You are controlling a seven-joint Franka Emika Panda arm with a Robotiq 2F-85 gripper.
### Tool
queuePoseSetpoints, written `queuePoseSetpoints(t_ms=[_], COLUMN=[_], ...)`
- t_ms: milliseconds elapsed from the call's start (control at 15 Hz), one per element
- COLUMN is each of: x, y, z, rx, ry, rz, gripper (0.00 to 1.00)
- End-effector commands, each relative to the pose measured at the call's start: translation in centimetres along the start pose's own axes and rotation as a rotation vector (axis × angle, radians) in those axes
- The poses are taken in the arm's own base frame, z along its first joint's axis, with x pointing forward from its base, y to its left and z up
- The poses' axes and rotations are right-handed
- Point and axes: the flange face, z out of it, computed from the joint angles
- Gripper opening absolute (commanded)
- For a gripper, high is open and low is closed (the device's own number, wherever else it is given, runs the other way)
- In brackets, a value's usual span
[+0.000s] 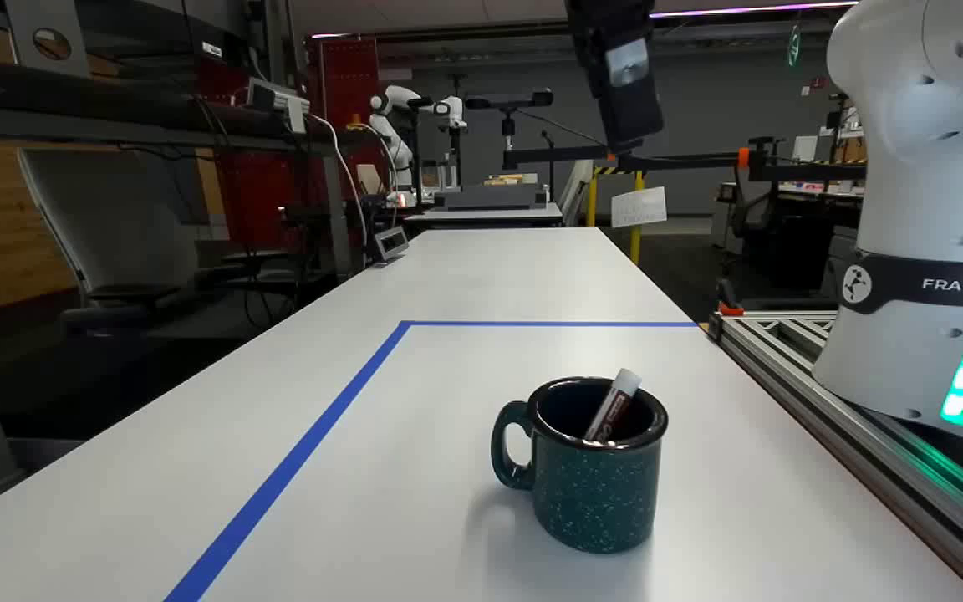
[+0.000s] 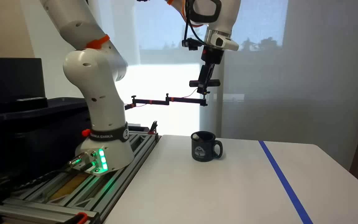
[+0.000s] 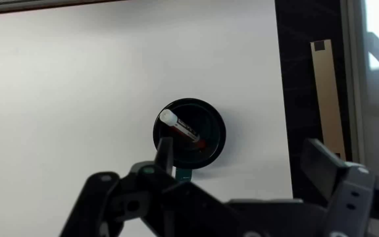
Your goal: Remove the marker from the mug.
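Note:
The dark teal speckled mug (image 1: 594, 497) stands upright on the white table; it also shows in an exterior view (image 2: 202, 153) and in the wrist view (image 3: 221, 141). The reddish-brown marker (image 1: 611, 408) leans inside the mug with its pale end at the rim. In the wrist view the whole marker (image 3: 187, 129) shows; in an exterior view only its pale end (image 2: 195, 136) shows. My gripper (image 3: 239, 146) is open and empty, with its fingers wide apart. In an exterior view the gripper (image 2: 202, 91) is high above the mug, touching nothing. One finger overlaps the mug's lower-left rim in the wrist view.
Blue tape (image 1: 348, 393) runs along the white table (image 2: 228, 193) on the mug's handle side. The robot base (image 2: 107, 155) stands on an aluminium rail frame (image 2: 141, 165) beside the table. A black jointed bar (image 2: 185, 100) shows behind, beyond the table.

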Motion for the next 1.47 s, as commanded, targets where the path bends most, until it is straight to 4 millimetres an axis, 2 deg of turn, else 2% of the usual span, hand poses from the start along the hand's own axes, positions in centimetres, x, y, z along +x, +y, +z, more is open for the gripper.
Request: queuePoseSetpoints(t_ms=[0, 267, 533, 933, 1400], x=[0.0, 0.3, 1.0, 2.6, 3.2], y=[0.0, -0.1, 0.3, 1.6, 0.9], z=[-0.1, 0.0, 0.9, 4.1, 6.9], rx=[0.0, -0.03, -0.08, -0.174, -0.167], ry=[-0.001, 0.0, -0.055, -0.149, -0.141], rz=[0.0, -0.085, -0.293, -0.513, -0.646], gripper=[1.0, 1.0, 1.0, 1.0, 1.0])
